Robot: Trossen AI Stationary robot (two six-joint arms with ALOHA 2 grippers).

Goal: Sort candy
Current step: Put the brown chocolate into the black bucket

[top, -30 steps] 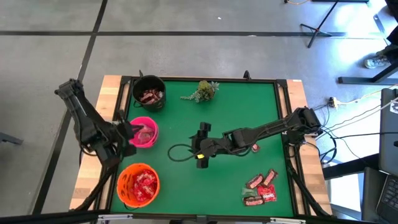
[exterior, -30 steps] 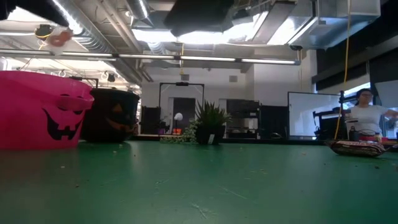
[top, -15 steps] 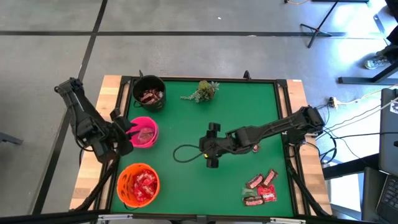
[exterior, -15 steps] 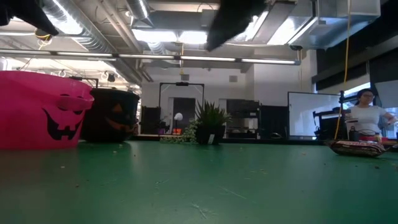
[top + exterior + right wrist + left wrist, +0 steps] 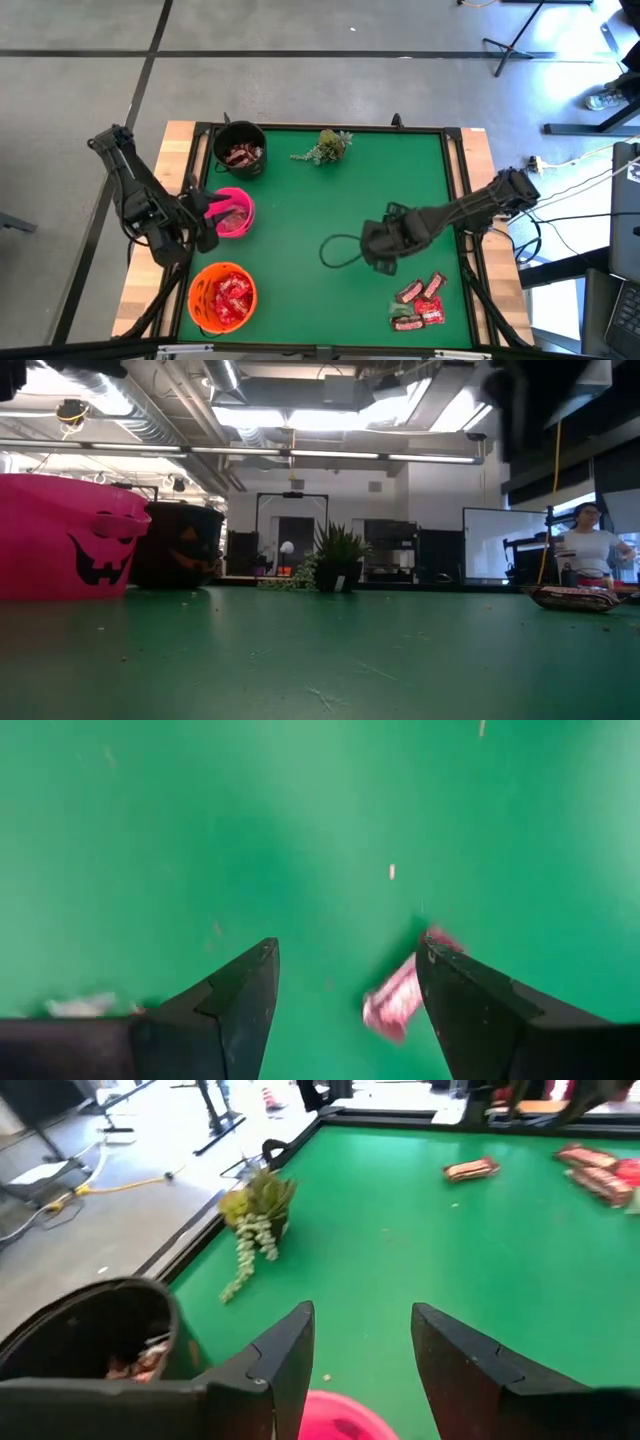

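Observation:
My left gripper [image 5: 205, 210] stands open over the near-left rim of the pink bowl [image 5: 234, 213], with nothing between its fingers [image 5: 285, 1350]. My right gripper [image 5: 380, 250] hangs open over the green mat right of centre, pointing down. One pink-red candy [image 5: 398, 996] lies on the mat below it, close to one finger [image 5: 450, 995] and touching neither. A pile of red and brown candy [image 5: 420, 304] lies at the near right. The black bowl [image 5: 240, 150] holds brown candy. The orange bowl [image 5: 222, 297] holds red candy.
A green sprig [image 5: 326, 146] lies at the far middle of the mat. A black cable loop [image 5: 335, 252] hangs by the right gripper. A raised black frame [image 5: 455, 180] runs round the mat. A person [image 5: 590, 550] stands in the room far behind the table.
My left gripper held a candy above the pink bowl a second ago; it has let go, and the candy no longer shows in the low view. My right gripper has swept from the mat's middle toward the table's right edge, staying open.

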